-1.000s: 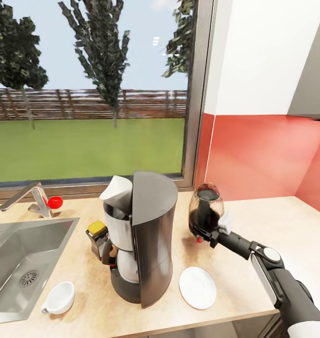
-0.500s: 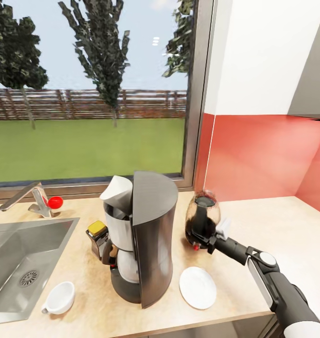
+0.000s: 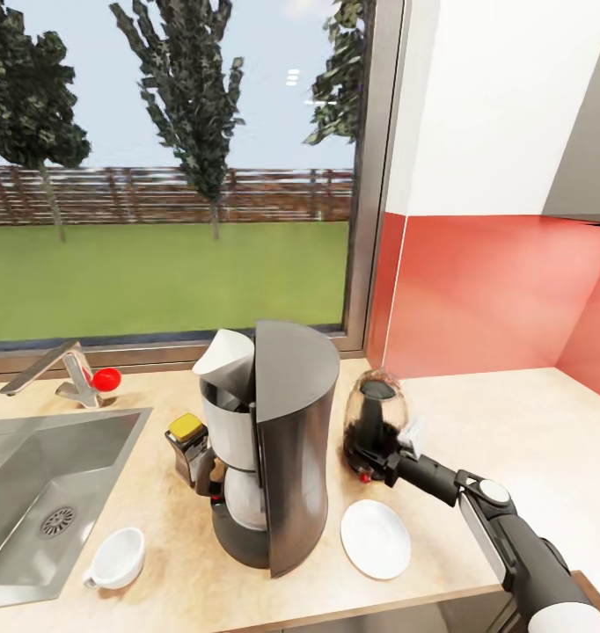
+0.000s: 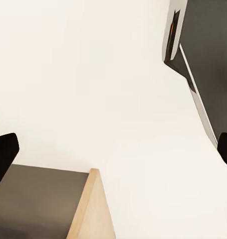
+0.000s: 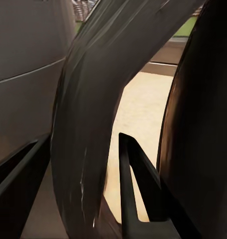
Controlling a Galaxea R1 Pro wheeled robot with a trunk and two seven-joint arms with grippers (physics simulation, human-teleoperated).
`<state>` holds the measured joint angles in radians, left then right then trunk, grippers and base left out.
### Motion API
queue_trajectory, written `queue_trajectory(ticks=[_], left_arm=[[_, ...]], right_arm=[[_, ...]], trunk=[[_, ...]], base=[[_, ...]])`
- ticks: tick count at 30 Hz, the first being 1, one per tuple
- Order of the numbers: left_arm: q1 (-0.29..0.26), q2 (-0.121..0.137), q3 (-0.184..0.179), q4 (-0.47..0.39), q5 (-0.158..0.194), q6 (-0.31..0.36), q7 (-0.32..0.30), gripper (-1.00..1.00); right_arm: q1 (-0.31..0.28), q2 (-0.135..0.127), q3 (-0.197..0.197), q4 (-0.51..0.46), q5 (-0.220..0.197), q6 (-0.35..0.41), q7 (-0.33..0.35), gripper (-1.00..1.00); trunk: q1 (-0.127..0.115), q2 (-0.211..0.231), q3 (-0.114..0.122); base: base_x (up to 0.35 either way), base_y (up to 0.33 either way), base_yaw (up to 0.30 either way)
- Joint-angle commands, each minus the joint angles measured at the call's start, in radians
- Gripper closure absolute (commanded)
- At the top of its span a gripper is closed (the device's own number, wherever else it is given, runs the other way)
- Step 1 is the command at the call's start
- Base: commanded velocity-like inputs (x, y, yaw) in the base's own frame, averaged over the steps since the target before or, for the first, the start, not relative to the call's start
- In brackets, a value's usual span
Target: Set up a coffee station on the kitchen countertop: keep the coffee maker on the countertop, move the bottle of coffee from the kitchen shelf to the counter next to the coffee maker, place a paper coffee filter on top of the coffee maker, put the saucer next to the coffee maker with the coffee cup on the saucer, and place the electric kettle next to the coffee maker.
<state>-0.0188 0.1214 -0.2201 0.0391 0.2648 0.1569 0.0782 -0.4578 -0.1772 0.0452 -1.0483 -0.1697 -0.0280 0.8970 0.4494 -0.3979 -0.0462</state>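
Now the right gripper [image 3: 390,459] has its fingers closed on the kettle [image 3: 376,420] handle, just beside the coffee maker [image 3: 278,444]; next step appears to be release.

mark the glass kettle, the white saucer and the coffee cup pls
Rounded clear glass electric kettle with black handle [image 3: 376,420], head view, on its glass body.
Small round white saucer [image 3: 376,539], head view, centre of the plate.
Tiny white coffee cup [image 3: 118,556], head view, on its bowl.

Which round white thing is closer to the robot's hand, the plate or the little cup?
The saucer, the flat white plate right of the coffee maker, just below the right hand. The coffee cup sits far off on the other side, by the sink.
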Motion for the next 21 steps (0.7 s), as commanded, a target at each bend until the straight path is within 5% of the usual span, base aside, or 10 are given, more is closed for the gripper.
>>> queue_trajectory(ticks=[1,21], left_arm=[[-0.001,0.0,-0.008,0.001,0.01,0.002,0.002,-1.0],[-0.001,0.0,-0.008,0.001,0.01,0.002,0.002,-1.0]], right_arm=[[-0.001,-0.001,0.003,0.002,-0.003,-0.001,0.003,1.0],[-0.001,0.018,0.004,0.045,-0.002,-0.004,-0.001,1.0]], trunk=[[0.001,-0.002,-0.002],[0.001,-0.002,-0.002]], base=[[0.0,0.0,0.0],[0.0,0.017,0.0]])
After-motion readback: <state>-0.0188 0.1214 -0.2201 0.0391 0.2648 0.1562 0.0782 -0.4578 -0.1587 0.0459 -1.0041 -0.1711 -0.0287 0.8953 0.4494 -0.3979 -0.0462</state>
